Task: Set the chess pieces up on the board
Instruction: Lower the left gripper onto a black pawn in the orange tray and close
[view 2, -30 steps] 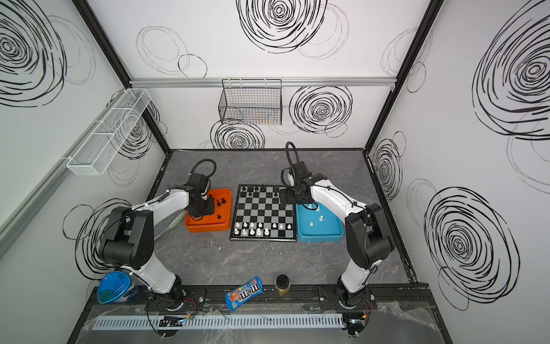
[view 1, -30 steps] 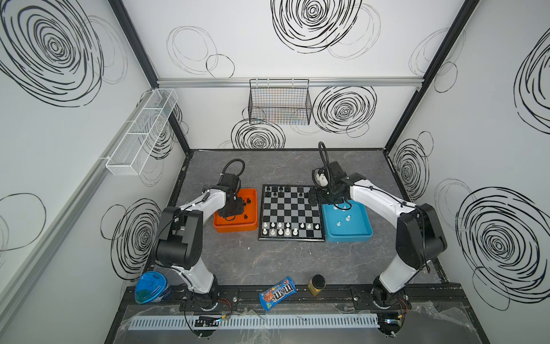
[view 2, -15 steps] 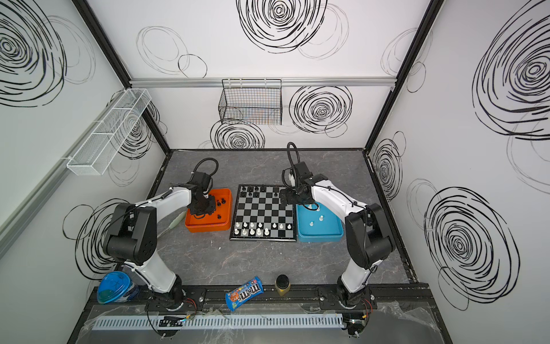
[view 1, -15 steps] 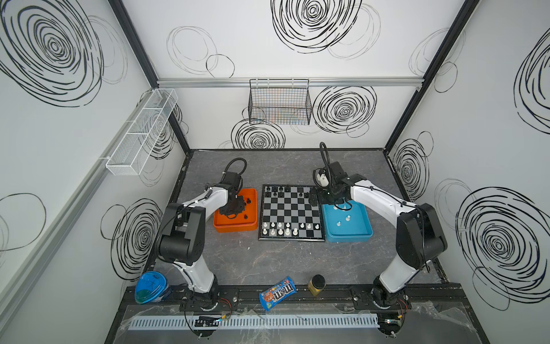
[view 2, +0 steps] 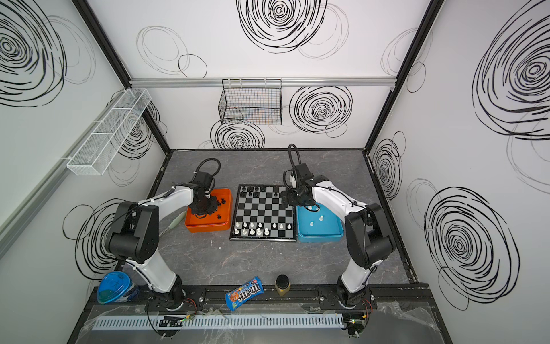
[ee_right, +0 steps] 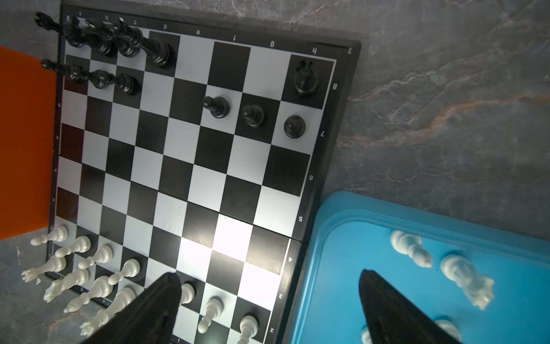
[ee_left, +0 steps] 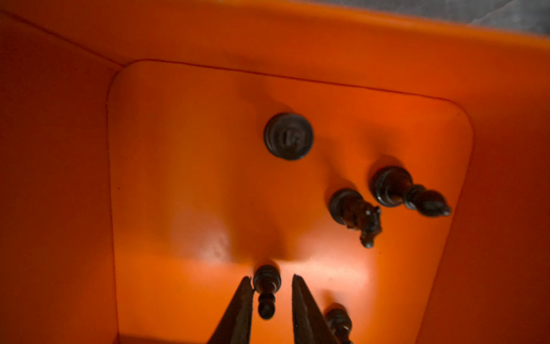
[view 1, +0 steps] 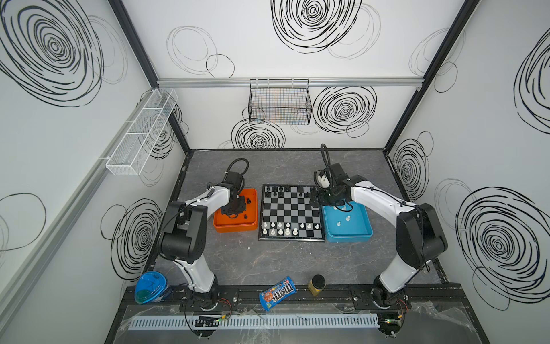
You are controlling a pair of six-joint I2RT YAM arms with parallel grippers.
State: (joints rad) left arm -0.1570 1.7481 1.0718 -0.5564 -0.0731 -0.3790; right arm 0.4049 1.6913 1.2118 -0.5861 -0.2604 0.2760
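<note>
The board [view 1: 290, 213] lies between an orange tray [view 1: 235, 227] and a blue tray [view 1: 348, 235]. Black chess pieces [view 1: 276, 190] stand on its far rows and white ones [view 1: 285, 230] on its near rows. My left gripper [ee_left: 271, 277] is down in the orange tray [ee_left: 193, 178]. Its jaws stand narrowly open around a black pawn [ee_left: 266, 283]: one finger touches the base, and a gap shows at the other. A knight [ee_left: 355, 213] and a bishop [ee_left: 407, 190] lie nearby. My right gripper [ee_right: 269, 274] hangs wide open and empty over the board's edge [ee_right: 297, 244] and the blue tray [ee_right: 333, 268], which holds white pieces [ee_right: 410, 248].
At the table's front edge are a candy bag [view 1: 277, 293], a small dark-lidded jar [view 1: 317, 284] and a blue lidded tub [view 1: 150, 287]. A wire basket [view 1: 279, 102] hangs on the back wall. A white mesh shelf [view 1: 143, 131] is on the left wall.
The left jaws have narrowed around the black pawn in the orange tray. The right arm has not moved, and its jaws remain wide.
</note>
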